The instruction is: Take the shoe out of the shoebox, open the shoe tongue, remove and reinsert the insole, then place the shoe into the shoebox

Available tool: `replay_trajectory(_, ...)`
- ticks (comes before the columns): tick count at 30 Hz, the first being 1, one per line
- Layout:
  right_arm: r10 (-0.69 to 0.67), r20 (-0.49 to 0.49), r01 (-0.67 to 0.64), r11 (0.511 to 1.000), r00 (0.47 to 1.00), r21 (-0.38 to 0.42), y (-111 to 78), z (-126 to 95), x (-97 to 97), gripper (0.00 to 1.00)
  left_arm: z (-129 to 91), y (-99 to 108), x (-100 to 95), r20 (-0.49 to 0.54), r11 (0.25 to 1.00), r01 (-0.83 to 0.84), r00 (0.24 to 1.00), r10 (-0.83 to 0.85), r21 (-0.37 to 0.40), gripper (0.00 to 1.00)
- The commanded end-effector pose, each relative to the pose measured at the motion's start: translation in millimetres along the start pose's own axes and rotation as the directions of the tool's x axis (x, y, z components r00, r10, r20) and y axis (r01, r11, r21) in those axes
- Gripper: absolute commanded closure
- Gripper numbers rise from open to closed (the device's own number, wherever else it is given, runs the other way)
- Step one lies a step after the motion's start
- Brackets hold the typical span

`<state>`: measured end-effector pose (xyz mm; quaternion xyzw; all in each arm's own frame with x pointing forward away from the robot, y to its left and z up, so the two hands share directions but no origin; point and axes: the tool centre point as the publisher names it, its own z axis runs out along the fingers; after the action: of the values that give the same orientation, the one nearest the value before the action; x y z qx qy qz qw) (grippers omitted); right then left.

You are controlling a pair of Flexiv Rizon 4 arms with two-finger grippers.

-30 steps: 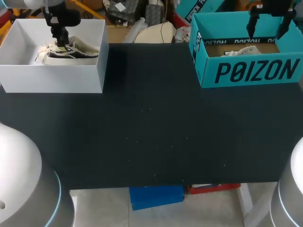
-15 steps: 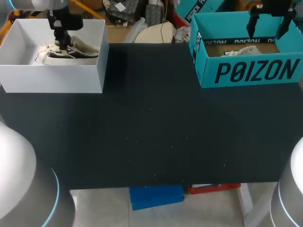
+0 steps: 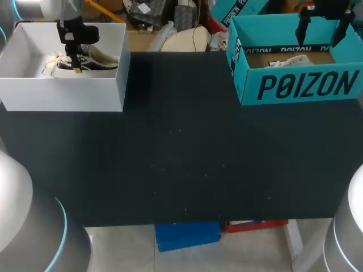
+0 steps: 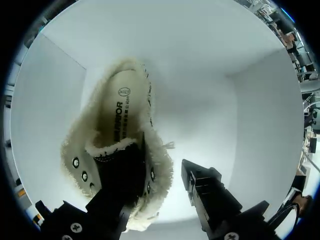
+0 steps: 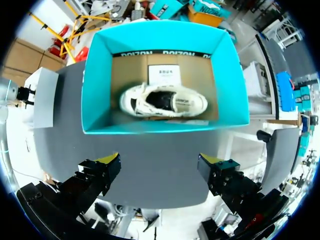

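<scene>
While both jaws stand open, the cream, fleece-edged shoe (image 4: pixel 122 115) lies upright in the white box (image 4: pixel 200 60).

A cream, fleecy-edged shoe (image 4: pixel 125 115) with a black tongue is seen at the black fingers of the left gripper (image 4: pixel 155 187), inside a white shoebox (image 4: pixel 200 60). Ahead of the right gripper's (image 5: pixel 160 160) yellow-tipped fingers, a teal cardboard shoebox (image 5: pixel 95 85) with black lettering is seen, holding a white shoe (image 5: pixel 137 102) with black lining, on a dark table (image 5: pixel 165 180).

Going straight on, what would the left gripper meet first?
Likely the shoe: one finger of the left gripper hangs over its opening, the other over the white box beside it.
</scene>
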<state>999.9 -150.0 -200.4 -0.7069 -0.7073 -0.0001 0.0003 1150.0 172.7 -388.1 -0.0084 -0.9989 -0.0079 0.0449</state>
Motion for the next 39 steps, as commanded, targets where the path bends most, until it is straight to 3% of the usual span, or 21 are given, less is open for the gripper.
replay_trajectory(1, 0.0, 0.0, 0.0, 1.0, 1.0, 0.0, 0.0, 0, 0.0, 0.0, 10, -1, -8.9, -0.005, 1.0, -0.004, 1.0, 0.004, -0.013, 0.53)
replay_trajectory(9, 0.0, 0.0, 0.0, 1.0, 1.0, 0.0, 0.0, 0, 0.0, 0.0, 21, 1, -8.1, -0.012, 1.0, -0.011, 1.0, 0.011, -0.025, 0.62)
replay_trajectory(12, 0.0, 0.0, 0.0, 1.0, 1.0, 0.0, 0.0, 0, 0.0, 0.0, 22, 1, -7.5, -0.012, 0.999, -0.023, 1.0, 0.023, -0.034, 1.0)
replay_trajectory(18, 0.0, 0.0, 0.0, 1.0, 1.0, 0.0, 0.0, 0, 0.0, 0.0, 5, 0, -7.2, 0.013, 0.999, -0.042, 0.999, 0.042, -0.032, 1.0)
replay_trajectory(24, 0.0, 0.0, 0.0, 1.0, 1.0, 0.0, 0.0, 0, 0.0, 0.0, -38, -2, 0.3, 0.077, 0.998, -0.052, 0.996, 0.054, -0.034, 1.0)
replay_trajectory(28, 0.0, 0.0, 0.0, 1.0, 1.0, 0.0, 0.0, 0, 0.0, 0.0, -81, -5, 11.6, 0.145, 0.998, -0.038, 0.988, 0.045, -0.049, 1.0)
replay_trajectory(39, 0.0, 0.0, 0.0, 1.0, 1.0, 0.0, 0.0, 0, 0.0, 0.0, -198, -27, 65.5, 0.374, 0.999, 0.034, 0.927, -0.019, -0.035, 1.0)
